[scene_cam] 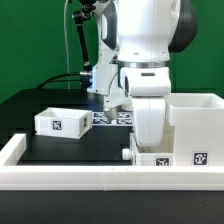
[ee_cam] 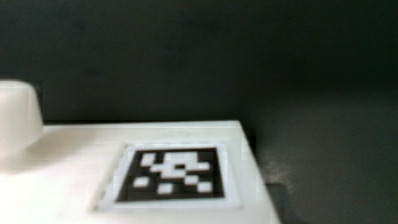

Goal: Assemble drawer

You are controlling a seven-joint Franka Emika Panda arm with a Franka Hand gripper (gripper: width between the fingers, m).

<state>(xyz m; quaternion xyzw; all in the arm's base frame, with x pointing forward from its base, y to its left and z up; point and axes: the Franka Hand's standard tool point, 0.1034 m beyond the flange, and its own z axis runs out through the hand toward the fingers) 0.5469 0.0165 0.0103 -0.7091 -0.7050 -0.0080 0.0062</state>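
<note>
The drawer's large white housing (scene_cam: 196,120) stands at the exterior view's right, with a tag on its front. One shallow tray (scene_cam: 60,122) lies on the black table at the exterior view's left. A second tagged tray (scene_cam: 152,158) sits against the housing, by the front rail. My gripper (scene_cam: 148,143) hangs straight down onto this second tray, and the tray hides its fingertips. The wrist view shows a white tagged face (ee_cam: 178,172) of a part very close up, with dark table beyond it. No fingers show there.
A long low white rail (scene_cam: 90,176) edges the table's front and left. The marker board (scene_cam: 112,117) lies flat behind the arm. A dark stand and cables (scene_cam: 85,60) rise at the back. A white rounded shape (ee_cam: 15,115) shows at the wrist view's edge.
</note>
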